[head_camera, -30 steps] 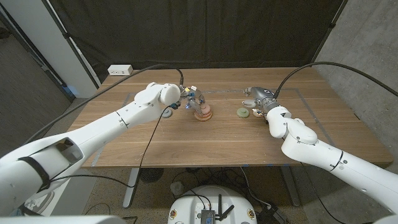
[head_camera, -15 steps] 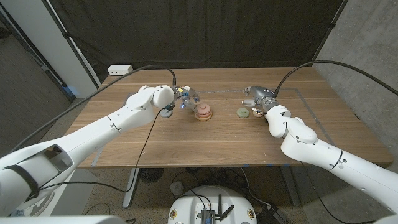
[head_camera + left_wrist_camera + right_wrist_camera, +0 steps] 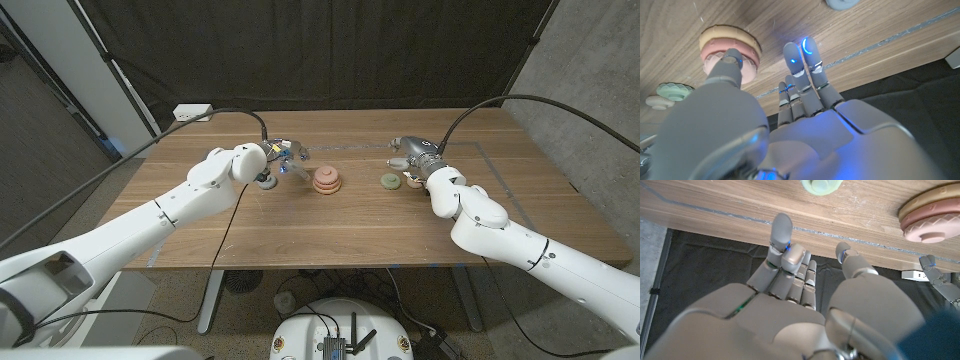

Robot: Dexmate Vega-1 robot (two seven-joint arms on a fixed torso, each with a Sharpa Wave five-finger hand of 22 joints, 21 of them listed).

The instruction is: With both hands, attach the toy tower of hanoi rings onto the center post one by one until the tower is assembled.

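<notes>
Left hand point(image 3: 283, 157) first: its fingers point(image 3: 801, 65) are stretched out straight and apart, blue lights glowing at the tips, and nothing is between them. It hovers just beside the stacked tower of pink and tan rings point(image 3: 327, 180), on the side toward the table's left edge, not touching it. A small grey-blue ring point(image 3: 267, 181) lies flat on the wood right under that wrist.

Over to the right hand point(image 3: 415, 160): fingers point(image 3: 781, 235) loosely extended, thumb apart, and it holds nothing either. It sits near the table's far edge, right of centre. Just beside its fingertips lies a pale green scalloped ring point(image 3: 390, 181), flat on the wood, and a smaller cream ring point(image 3: 409, 181) lies next to it, partly under the hand; whether the hand touches the cream one I cannot tell.

The stacked tower stands around the middle of the wooden table point(image 3: 330, 235), toward the far edge, tan ring at the base with pink ones on top. A white power strip point(image 3: 193, 112) rests at the table's far left corner.
</notes>
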